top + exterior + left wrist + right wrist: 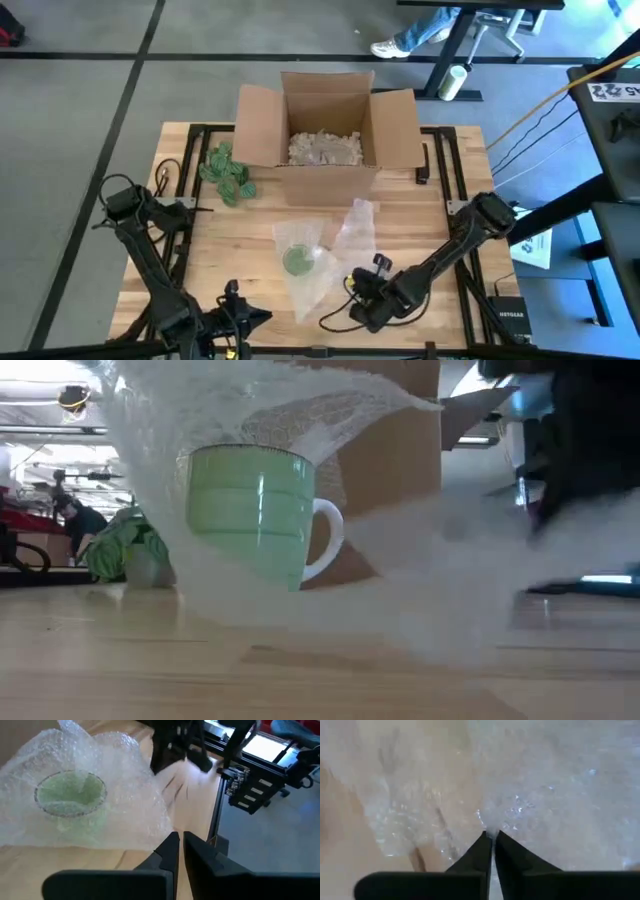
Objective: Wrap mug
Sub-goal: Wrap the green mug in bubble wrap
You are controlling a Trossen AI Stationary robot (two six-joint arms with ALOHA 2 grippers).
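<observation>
Bubble wrap [420, 590] close to the lens, draped over green mug [262, 510] on wooden tabletop [150, 660].

High view: mug [298, 260] upright near the tabletop's [440, 215] front middle, under clear wrap [320, 250]; open cardboard box [325, 125] of packing fill behind it, green leafy clump [228, 172] just beside the box's left flap; right claw [360, 285] low at the wrap's right edge; left claw [232, 300] parked at the front edge, apart from the wrap. Low view: mug handle [328, 538] turned right, box behind. Left wrist view: left claw [179, 842] pressed nearly closed, holding nothing, mug [70, 795] veiled by wrap [125, 795] beyond it. Right wrist view: right claw [492, 840] pinched narrow on the wrap's [545, 795] edge.
</observation>
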